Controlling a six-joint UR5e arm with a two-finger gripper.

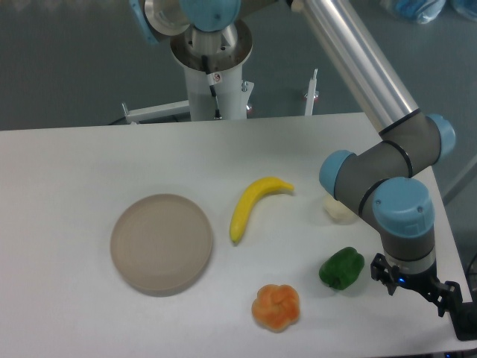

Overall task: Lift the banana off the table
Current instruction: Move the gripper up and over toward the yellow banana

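The banana (254, 203) lies flat on the white worktop (74, 164), just right of the round tan plate (162, 242) and apart from it. Nearer sit an orange pumpkin-like fruit (276, 306) and a green pepper (342, 268). The end effector (447, 302) hangs at the near right edge, past the pepper; its fingers are wide open.
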